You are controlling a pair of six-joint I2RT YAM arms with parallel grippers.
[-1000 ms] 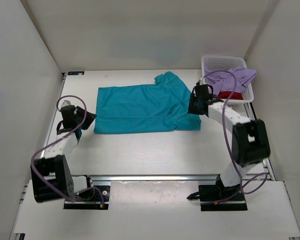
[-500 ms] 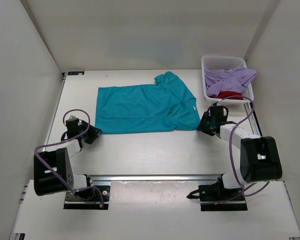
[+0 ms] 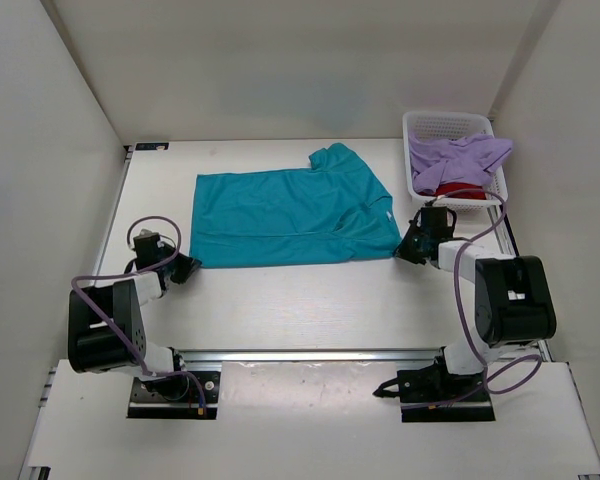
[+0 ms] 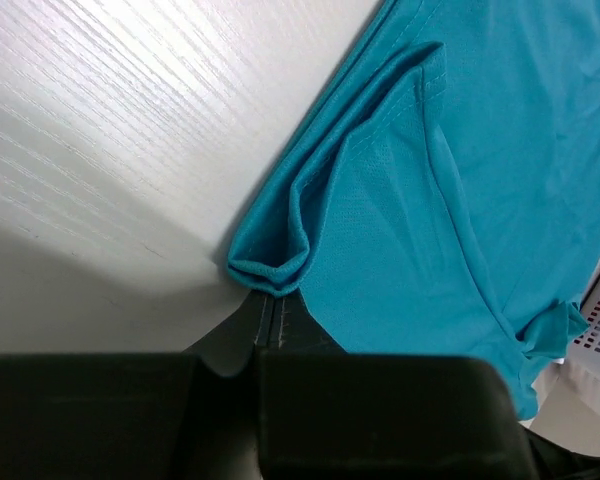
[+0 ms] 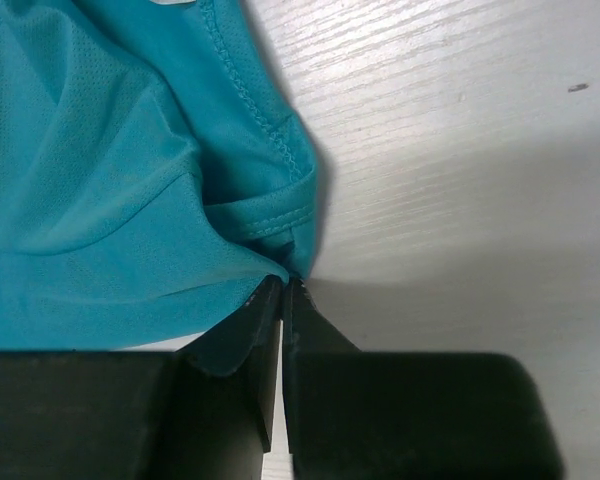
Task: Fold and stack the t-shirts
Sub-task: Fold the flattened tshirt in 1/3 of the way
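The teal t-shirt (image 3: 290,215) lies spread flat in the middle of the white table (image 3: 310,300), folded lengthwise, its collar end toward the right. Both arms reach low to its near corners. The left gripper (image 3: 185,266) sits at the near left corner, and its wrist camera shows the fingers clenched together on the bunched hem of the teal cloth (image 4: 380,220). The right gripper (image 3: 408,248) is at the near right corner; its fingers are likewise pinched tight on a fold of the same shirt (image 5: 110,170). At the far right stands a white lattice basket (image 3: 420,125), with the lavender t-shirt (image 3: 460,155) draped over it and the red t-shirt (image 3: 450,189) showing beneath it.
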